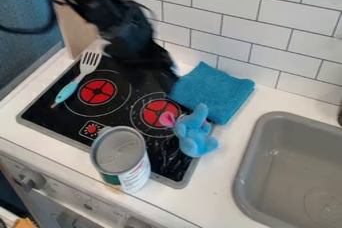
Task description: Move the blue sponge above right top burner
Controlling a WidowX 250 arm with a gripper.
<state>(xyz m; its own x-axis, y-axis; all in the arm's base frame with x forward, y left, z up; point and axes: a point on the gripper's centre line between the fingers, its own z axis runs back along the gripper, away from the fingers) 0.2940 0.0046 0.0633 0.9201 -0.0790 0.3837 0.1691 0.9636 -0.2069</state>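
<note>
Blue sponge (212, 91) at the stove's back right corner
It looks like a folded cloth: squarish, teal-blue, rough-textured, lying over the stovetop's (41, 116) edge and the counter (226, 157), behind the blue plush toy (194, 134). The gripper (159, 78) hangs just beside its left edge; whether it is wide or narrow, I cannot tell.

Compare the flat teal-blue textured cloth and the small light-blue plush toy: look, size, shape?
Colour: the flat teal-blue textured cloth is darker; the small light-blue plush toy is paler, with a pink part.
Size: the cloth covers clearly more area than the toy.
Shape: the cloth lies flat and roughly four-sided; the toy is rounded and lumpy.
Shared: both are blue and look soft.
</note>
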